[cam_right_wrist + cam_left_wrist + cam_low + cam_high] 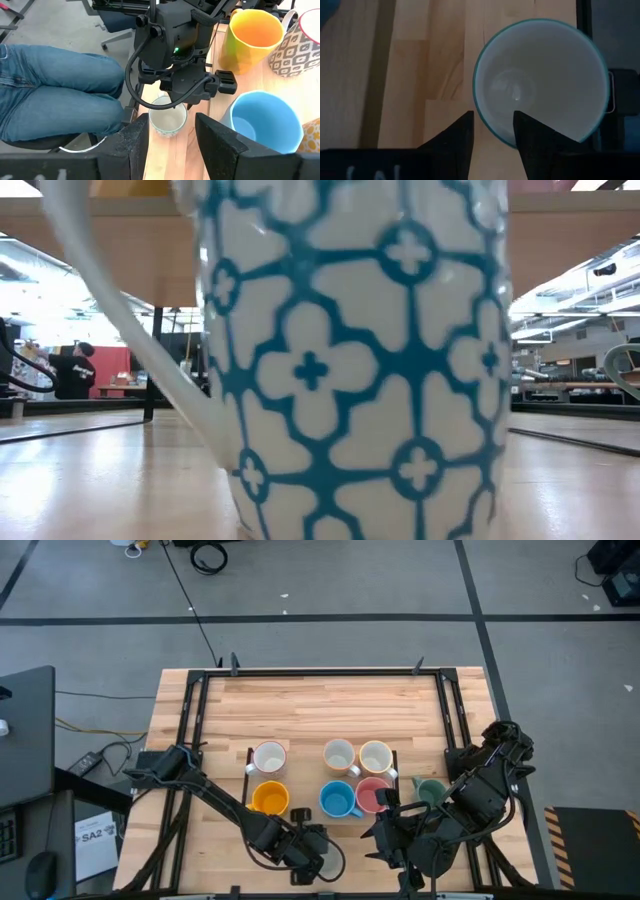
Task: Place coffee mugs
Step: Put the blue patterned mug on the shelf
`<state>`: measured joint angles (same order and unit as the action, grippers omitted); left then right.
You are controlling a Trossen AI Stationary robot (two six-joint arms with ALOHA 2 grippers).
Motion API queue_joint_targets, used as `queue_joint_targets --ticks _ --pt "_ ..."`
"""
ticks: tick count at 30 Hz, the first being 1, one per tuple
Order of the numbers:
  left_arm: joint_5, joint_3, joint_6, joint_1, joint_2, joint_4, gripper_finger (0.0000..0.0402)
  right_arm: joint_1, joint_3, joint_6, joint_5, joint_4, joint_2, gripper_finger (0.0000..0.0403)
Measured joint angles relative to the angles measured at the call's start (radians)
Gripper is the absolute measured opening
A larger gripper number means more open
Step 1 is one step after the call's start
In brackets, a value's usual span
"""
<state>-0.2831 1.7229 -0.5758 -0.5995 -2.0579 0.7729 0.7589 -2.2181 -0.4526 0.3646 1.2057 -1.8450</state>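
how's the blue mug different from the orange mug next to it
Colour: the blue mug is light blue inside and out, while the orange mug is orange-yellow. Place: in the high view the blue mug sits toward the middle of the front row, beside a pink mug, and the orange mug stands at that row's left end, in front of a white mug. Both stand upright, open side up, and neither is gripped.

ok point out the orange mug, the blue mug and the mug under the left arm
orange mug point(268, 798), high view, inside of its bowl
blue mug point(336, 800), high view, inside of its bowl
patterned mug point(540, 82), left wrist view, inside bottom
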Motion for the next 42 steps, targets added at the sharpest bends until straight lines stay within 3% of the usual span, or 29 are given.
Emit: queue_joint_targets --ticks 42 --pt "0.027 0.000 -0.023 0.001 0.000 0.069 0.0141 0.000 0.000 0.000 0.000 0.000 0.000 0.0166"
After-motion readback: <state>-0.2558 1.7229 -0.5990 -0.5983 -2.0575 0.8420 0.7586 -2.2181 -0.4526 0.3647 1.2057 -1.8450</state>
